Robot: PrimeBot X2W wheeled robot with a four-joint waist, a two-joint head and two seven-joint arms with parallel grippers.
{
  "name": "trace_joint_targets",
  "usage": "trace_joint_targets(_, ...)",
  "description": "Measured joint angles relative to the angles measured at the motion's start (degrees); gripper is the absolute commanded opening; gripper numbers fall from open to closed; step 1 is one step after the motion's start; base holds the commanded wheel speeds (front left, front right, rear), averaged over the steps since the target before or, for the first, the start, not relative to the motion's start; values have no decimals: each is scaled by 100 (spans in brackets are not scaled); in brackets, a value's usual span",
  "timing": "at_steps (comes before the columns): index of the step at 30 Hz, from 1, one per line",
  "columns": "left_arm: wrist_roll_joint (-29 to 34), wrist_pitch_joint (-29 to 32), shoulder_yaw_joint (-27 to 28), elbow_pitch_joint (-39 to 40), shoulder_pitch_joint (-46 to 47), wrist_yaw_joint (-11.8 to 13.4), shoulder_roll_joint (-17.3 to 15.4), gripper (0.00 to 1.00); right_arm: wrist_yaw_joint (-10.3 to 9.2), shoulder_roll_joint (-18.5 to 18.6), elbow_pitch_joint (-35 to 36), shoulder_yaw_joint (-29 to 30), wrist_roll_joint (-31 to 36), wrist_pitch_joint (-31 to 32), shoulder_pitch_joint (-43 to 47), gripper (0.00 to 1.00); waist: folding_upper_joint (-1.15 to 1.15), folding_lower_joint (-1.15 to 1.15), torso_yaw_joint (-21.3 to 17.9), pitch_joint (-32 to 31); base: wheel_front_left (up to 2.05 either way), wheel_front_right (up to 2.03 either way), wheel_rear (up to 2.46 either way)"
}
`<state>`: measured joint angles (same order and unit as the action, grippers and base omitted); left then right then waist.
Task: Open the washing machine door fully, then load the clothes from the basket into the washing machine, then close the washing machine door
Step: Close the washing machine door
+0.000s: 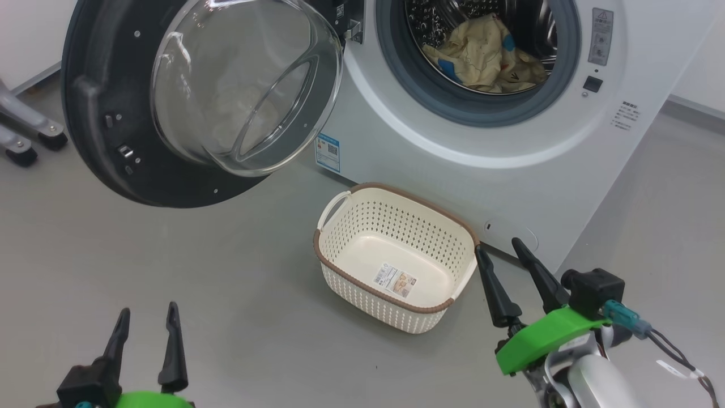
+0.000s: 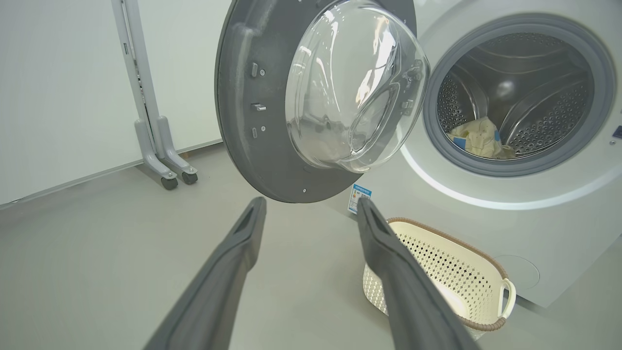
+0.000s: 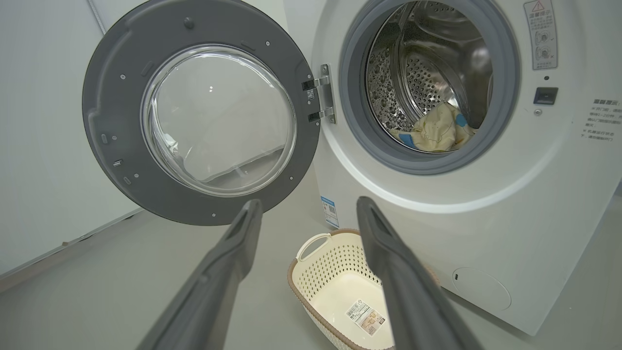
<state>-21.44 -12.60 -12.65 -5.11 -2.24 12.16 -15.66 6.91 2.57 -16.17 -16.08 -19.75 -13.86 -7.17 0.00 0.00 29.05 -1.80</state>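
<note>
The white washing machine (image 1: 453,164) stands with its round door (image 1: 96,113) swung wide open to the left, glass bowl bulging outward. Inside the steel drum lie the cream-yellow clothes (image 1: 487,56) with blue cuffs, also seen as the clothes (image 3: 437,131) and the clothes (image 2: 478,138). On the floor in front sits the cream basket (image 1: 340,266), with only a label on its bottom. My left gripper (image 1: 148,318) is open low at the left, well short of the door. My right gripper (image 1: 500,250) is open just right of the basket, holding nothing.
A grey stand on castors (image 1: 28,136) is at the far left beyond the door, also seen as the stand (image 2: 163,160) by the white wall. Grey floor stretches in front of the basket and under the door.
</note>
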Motion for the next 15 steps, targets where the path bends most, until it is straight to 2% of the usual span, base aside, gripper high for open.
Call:
trace_joint_targets(1, -3, 0, 2, 0, 0, 0, -5, 97, 0, 0, 3, 1, 0, 0, 0, 100, 0, 0, 3, 5, 0, 0, 0)
trace_joint_targets(2, -33, 0, 5, 0, 0, 0, -14, 55, 0, 0, 8, 2, 1, 0, 0, 100, 0, 0, 8, 12, 0, 0, 0)
trace_joint_targets(3, -56, 0, 11, 0, 0, 0, -24, 1, 0, 0, 12, 7, 2, 0, 1, 100, 0, 0, 13, 20, 0, 0, 0)
trace_joint_targets(15, -198, -59, 422, 216, 1, -3, -288, 0, 0, 0, 292, 246, 224, 113, 263, 100, 0, 0, 92, 270, 0, 0, 0)
